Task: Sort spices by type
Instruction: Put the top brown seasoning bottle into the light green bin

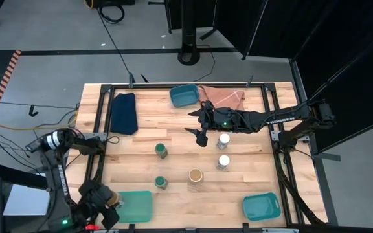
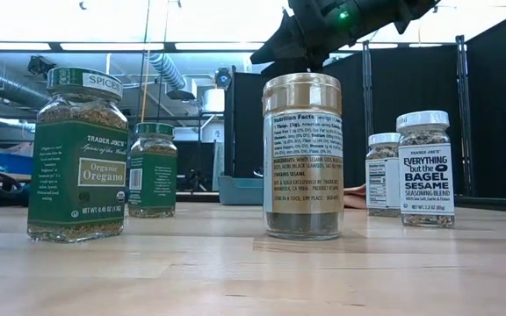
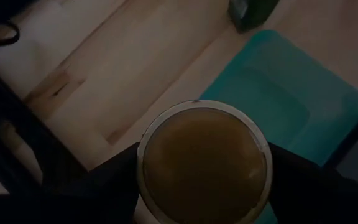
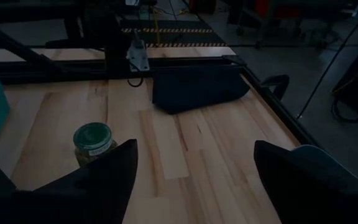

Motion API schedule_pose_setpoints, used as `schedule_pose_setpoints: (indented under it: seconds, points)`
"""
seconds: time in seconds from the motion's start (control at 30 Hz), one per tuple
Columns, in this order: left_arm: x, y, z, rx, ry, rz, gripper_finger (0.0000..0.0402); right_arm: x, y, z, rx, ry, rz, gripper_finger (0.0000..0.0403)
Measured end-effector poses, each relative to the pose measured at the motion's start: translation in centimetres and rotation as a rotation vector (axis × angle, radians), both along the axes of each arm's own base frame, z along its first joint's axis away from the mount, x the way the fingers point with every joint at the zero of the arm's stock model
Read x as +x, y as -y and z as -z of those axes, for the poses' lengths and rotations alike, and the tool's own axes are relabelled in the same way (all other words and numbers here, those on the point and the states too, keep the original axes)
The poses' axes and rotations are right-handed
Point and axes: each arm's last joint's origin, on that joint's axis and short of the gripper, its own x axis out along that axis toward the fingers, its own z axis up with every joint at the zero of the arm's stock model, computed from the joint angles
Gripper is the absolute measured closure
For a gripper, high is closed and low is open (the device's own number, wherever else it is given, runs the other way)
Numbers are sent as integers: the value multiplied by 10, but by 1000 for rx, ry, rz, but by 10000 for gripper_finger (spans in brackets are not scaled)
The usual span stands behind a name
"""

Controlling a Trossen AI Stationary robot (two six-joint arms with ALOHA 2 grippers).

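Tan-lid jar (image 3: 204,163): gripped in left pincer (image 1: 109,200), held at desk's near-left corner beside the teal tray (image 1: 135,206).
Second tan-lid jar (image 1: 195,175): mid-desk, toward near edge.
Green-lid jars (image 1: 162,151) (image 1: 161,183): left of centre.
White-lid jars (image 1: 223,140) (image 1: 223,162): right of centre.
Right pincer (image 1: 201,136): open, empty, hovering mid-desk beside the farther white-lid jar.
Step, judged: placing a tan jar; next calls for lowering into tray.
Far edge: navy cloth (image 1: 124,113), second tray (image 1: 184,97).

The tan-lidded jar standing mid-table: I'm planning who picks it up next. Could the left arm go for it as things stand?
Probably not right away. The left gripper is already shut on a tan-lidded jar by the near-left teal tray. The standing tan-lidded jar has open table around it, but the left gripper would need to unload first.
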Motion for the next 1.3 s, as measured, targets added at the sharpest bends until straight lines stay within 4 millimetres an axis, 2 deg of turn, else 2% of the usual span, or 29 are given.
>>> schedule_pose_setpoints:
  seconds: [0.47, 0.77, 1.1, 1.3]
  points:
    - [-4, 2, 34, -53, -11, -35, 112, 0, 1, 0, -1, -1, 2, 80]
    - [-5, 0, 38, -38, -27, -35, 109, 0, 5, 0, -1, -1, 13, 76]
    - [-5, 1, 38, -39, -32, -22, 61, 0, 4, 0, -2, -2, 12, 75]
    - [-4, 2, 38, -47, -19, -26, 56, 0, 4, 0, -2, -2, 12, 78]
